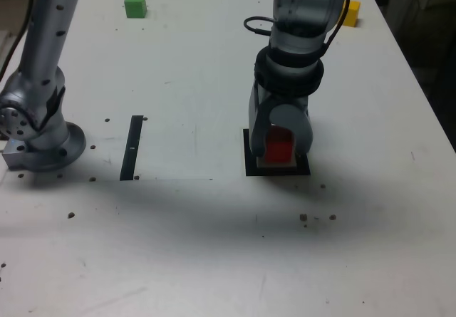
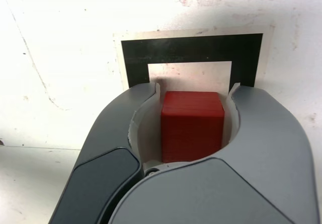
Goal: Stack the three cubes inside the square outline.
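Red and rigid, the red cube (image 2: 192,126) is seen between the jaws of the gripper (image 1: 281,144), over the pale centre of the square outline (image 2: 191,50); whether it is clamped or released cannot be told. It is judged light, best taken on opposite flat faces. The green cube (image 1: 135,5) and yellow cube (image 1: 350,13) lie well apart on the table (image 1: 214,246).

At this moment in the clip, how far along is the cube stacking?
Nothing is stacked yet. The tool has the small red cube between its jaws over the black square outline; whether it is gripped is unclear. The green cube and yellow cube remain far back.
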Robot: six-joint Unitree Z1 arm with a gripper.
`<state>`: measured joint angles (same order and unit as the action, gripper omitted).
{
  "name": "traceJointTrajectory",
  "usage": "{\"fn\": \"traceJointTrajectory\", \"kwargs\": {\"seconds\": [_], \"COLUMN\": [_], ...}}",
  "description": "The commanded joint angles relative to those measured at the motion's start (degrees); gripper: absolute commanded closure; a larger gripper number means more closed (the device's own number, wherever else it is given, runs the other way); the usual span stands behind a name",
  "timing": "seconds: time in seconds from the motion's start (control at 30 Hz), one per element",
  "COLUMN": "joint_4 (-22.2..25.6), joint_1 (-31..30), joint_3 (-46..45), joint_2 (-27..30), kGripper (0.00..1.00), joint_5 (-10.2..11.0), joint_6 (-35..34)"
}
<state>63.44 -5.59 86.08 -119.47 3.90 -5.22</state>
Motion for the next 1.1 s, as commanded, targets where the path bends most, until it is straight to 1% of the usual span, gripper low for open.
{"fn": "traceJointTrajectory", "kwargs": {"seconds": [0.0, 0.07, 0.1, 0.13, 0.57, 0.67, 0.9, 1.07], "joint_4": [-0.16, -0.19, -0.32, -0.43, -1.10, -0.81, 1.38, 1.34], "joint_1": [-0.04, -0.01, 0.00, 0.02, 0.05, 0.06, 1.57, 4.24], "joint_3": [-0.58, -0.94, -1.17, -1.34, -3.76, -3.95, -3.67, -3.26], "joint_2": [-0.65, -0.60, -0.50, -0.36, 3.53, 4.45, 7.03, 7.73], "kGripper": [0.26, 0.07, 0.01, 0.00, 0.00, 0.00, 0.00, 0.01], "joint_5": [0.20, 0.22, 0.23, 0.26, 1.29, 2.06, 4.90, 5.82], "joint_6": [-0.14, -0.17, -0.16, -0.10, 0.34, 0.24, 0.27, 1.96]}}
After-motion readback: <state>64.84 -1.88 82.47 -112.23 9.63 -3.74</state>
